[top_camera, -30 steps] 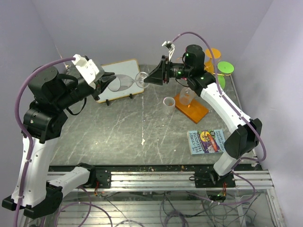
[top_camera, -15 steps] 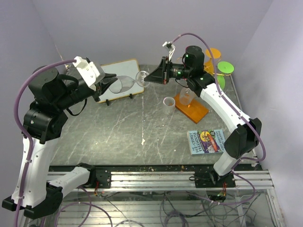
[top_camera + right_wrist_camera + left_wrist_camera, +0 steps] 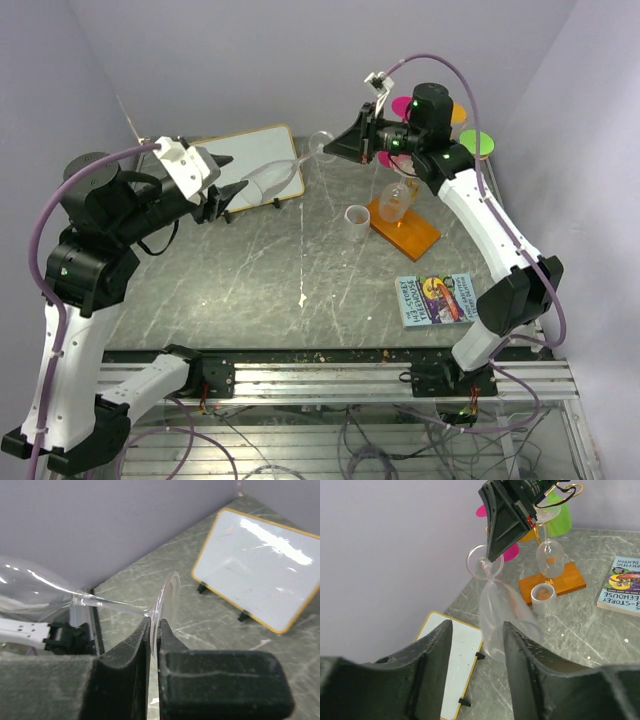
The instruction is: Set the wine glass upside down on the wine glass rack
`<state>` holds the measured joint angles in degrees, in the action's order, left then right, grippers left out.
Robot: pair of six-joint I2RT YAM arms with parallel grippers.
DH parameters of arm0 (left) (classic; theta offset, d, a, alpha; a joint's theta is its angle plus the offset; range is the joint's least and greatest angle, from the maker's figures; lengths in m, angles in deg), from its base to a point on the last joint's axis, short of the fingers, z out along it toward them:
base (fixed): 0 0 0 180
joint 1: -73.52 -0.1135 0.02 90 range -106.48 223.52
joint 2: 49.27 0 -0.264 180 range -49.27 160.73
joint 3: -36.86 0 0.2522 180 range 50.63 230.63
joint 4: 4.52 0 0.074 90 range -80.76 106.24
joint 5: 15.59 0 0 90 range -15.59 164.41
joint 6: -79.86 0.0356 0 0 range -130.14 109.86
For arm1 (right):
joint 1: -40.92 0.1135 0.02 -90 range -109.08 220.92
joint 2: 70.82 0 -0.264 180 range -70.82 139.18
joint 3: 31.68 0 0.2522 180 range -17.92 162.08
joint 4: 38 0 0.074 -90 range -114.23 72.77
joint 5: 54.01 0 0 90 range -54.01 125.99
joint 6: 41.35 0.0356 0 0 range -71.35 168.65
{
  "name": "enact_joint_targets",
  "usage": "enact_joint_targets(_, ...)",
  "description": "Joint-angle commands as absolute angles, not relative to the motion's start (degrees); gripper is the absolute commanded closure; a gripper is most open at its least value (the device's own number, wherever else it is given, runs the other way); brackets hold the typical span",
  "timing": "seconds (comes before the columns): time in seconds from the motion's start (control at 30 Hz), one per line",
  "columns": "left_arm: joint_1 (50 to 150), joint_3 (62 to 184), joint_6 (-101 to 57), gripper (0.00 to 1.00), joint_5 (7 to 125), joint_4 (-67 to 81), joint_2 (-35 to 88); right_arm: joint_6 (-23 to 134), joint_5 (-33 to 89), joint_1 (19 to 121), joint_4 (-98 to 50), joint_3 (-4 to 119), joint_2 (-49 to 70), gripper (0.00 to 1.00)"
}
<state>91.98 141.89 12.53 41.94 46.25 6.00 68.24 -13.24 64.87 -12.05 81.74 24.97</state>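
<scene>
The clear wine glass (image 3: 270, 182) hangs nearly level in the air, its foot (image 3: 169, 602) pinched edge-on in my shut right gripper (image 3: 330, 152) (image 3: 154, 622). Its bowl (image 3: 504, 617) points toward my left gripper (image 3: 234, 187) (image 3: 477, 625), which is open; the bowl lies just past its fingertips (image 3: 436, 645), not gripped. The wine glass rack (image 3: 412, 234) (image 3: 555, 581), gold wire on an orange base, stands at the back right, below my right gripper, with another glass (image 3: 550, 555) hanging upside down on it.
A white board (image 3: 262, 162) (image 3: 255, 562) with a yellow frame stands at the back left. A small white cup (image 3: 356, 215) sits beside the rack's base. A book (image 3: 435, 298) lies front right. Coloured discs (image 3: 476, 143) stand behind the right arm.
My left gripper has opened and let go of the bowl. My right gripper, shut on the foot, has risen and moved right with the glass.
</scene>
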Motion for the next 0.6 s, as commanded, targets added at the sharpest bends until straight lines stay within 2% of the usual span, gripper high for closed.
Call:
enact_joint_targets(0.0, 91.49, 141.44, 16.34, 0.38, 44.41, 47.14, 3.47, 60.5, -10.07, 62.05, -7.73, 84.8, 22.09, 1.0)
enact_joint_targets(0.13, 91.19, 140.83, 18.65, 0.26, 45.88, 49.91, 1.87, 51.06, -4.87, 60.94, -2.41, 87.62, 20.82, 1.0)
enact_joint_targets(0.4, 90.35, 137.77, 18.06, 0.13, 51.09, 51.94, -0.16, 32.34, 4.74, 61.29, 6.18, 92.02, 18.73, 1.0)
enact_joint_targets(0.5, 89.38, 134.87, 17.31, 0.03, 52.46, 52.43, -0.75, 26.55, 8.63, 61.73, 8.55, 92.78, 18.08, 1.0)
enact_joint_targets(0.57, 89.07, 133.75, 16.52, 0.01, 53.58, 53.36, -0.67, 23.11, 10.67, 62.01, 10.01, 93.12, 17.58, 1.0)
